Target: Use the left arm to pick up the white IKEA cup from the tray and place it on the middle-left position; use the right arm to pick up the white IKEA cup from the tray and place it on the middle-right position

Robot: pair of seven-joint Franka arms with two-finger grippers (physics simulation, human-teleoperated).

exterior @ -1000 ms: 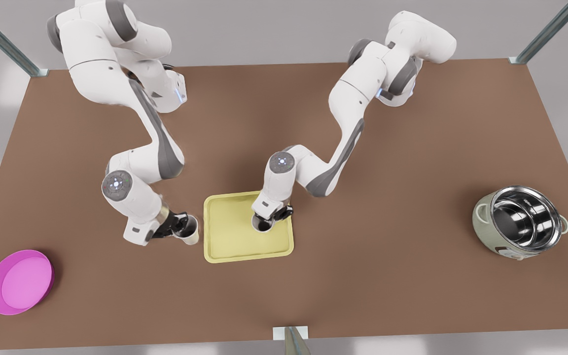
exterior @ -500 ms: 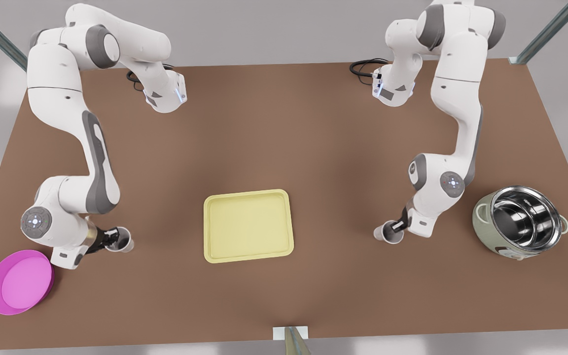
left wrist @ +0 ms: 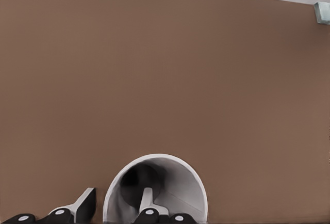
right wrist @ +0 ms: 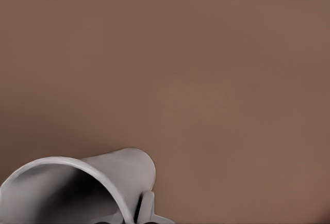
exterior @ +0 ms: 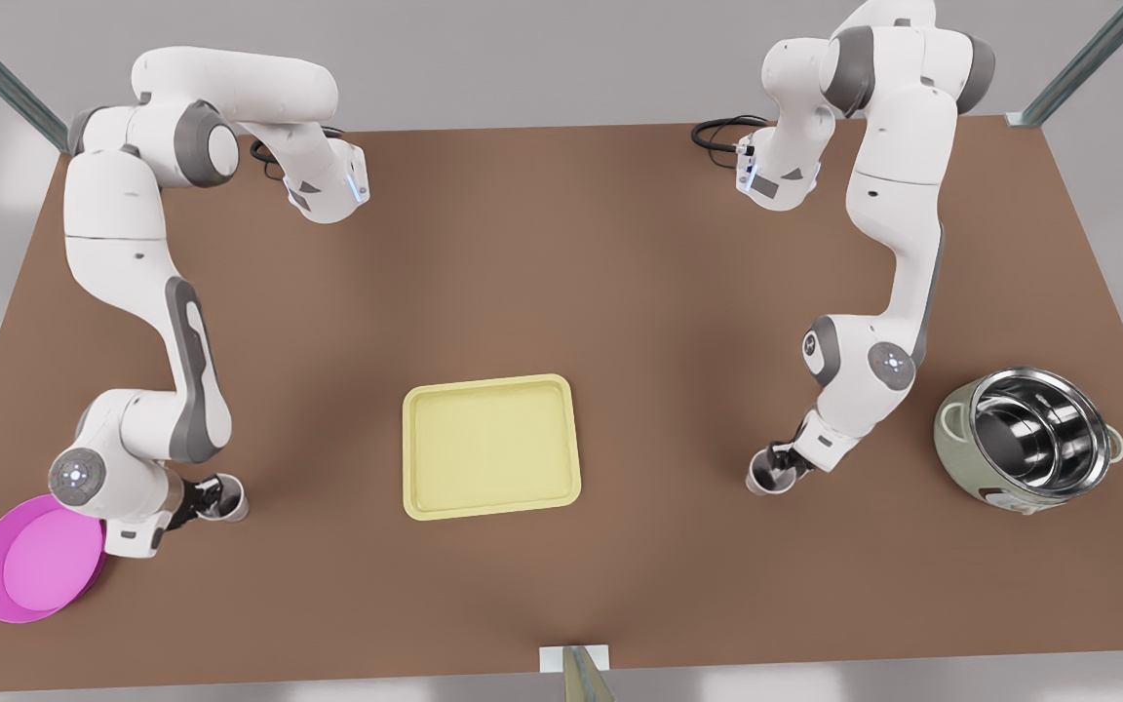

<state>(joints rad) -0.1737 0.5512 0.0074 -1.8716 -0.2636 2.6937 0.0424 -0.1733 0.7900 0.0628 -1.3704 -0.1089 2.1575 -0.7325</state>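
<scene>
Your left gripper [exterior: 213, 497] had its jaws open astride the rim of one white cup [exterior: 230, 500], one finger [left wrist: 146, 206] inside the mouth and the other outside the wall. That cup stood between the open jaws, its long axis nearly upright, on the brown surface [exterior: 561, 253] and close to the magenta plate [exterior: 20, 575]. Your right gripper [exterior: 782, 462] pinched the second cup [exterior: 764, 478], rim between the jaws, but this one leaned, its base [right wrist: 135, 163] pointing away. The tray [exterior: 490, 446] lay bare, well apart from both jaws. You could not tell whether the second cup's base touched the surface, since the gripper covered it.
</scene>
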